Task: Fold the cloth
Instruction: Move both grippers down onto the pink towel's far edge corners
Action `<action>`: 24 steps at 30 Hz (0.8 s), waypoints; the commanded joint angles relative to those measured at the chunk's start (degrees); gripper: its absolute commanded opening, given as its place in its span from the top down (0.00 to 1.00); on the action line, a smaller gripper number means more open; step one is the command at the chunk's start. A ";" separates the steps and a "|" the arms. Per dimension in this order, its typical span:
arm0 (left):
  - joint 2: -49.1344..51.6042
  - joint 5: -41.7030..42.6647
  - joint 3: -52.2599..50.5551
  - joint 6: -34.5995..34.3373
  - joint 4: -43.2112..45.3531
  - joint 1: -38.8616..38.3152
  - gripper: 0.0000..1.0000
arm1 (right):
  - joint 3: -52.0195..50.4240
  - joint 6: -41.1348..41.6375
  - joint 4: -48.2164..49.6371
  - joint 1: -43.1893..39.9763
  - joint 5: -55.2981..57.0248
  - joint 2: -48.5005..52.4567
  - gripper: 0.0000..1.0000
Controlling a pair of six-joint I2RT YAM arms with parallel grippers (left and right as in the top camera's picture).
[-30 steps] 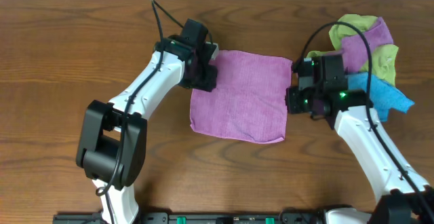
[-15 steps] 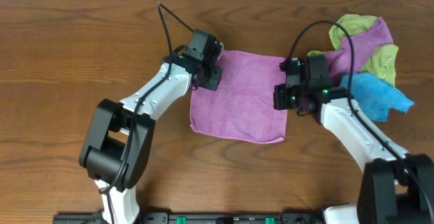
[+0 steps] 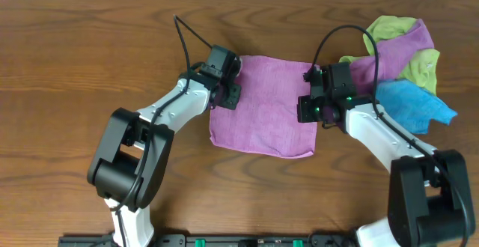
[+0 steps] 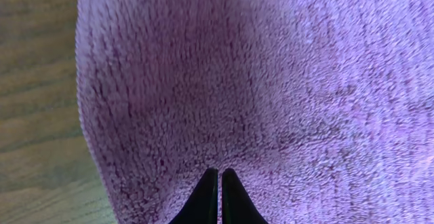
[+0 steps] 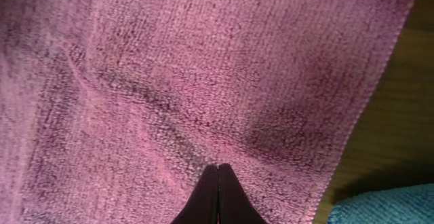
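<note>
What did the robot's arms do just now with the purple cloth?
The right gripper slid left over the right edge of the purple cloth. The left gripper shifted a little down its left edge. Both now have their fingertips closed above the fabric. The cloth stayed flat in its place, and the pile of coloured cloths did not move.

overhead — top-down, far | wrists — close, facing down | shared: purple cloth (image 3: 262, 105)
</note>
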 commanded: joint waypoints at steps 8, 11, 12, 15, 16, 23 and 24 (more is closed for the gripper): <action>0.37 -1.01 -2.64 -3.06 1.03 0.13 0.94 | -0.37 1.01 0.90 0.44 3.02 4.44 0.99; 0.37 -1.03 -2.64 -3.06 0.72 0.13 0.94 | -0.37 1.03 1.11 0.44 3.02 6.25 0.99; 0.37 -1.01 -2.73 -3.06 0.61 0.13 0.94 | -0.37 1.03 1.22 0.44 3.02 6.86 0.99; 0.37 -1.01 -3.45 -3.06 0.68 0.13 0.95 | -0.37 1.03 1.18 0.44 3.04 8.02 0.99; 0.37 -0.94 -3.98 -3.28 1.14 0.13 0.94 | -0.37 1.07 1.18 0.44 3.02 8.35 0.98; 0.37 -2.14 -6.97 -5.20 1.92 0.22 0.94 | -0.35 2.97 1.51 2.34 2.78 8.48 0.99; 0.39 -3.82 -7.39 -5.22 1.79 0.28 0.94 | -0.35 2.99 1.64 3.08 2.75 8.48 0.99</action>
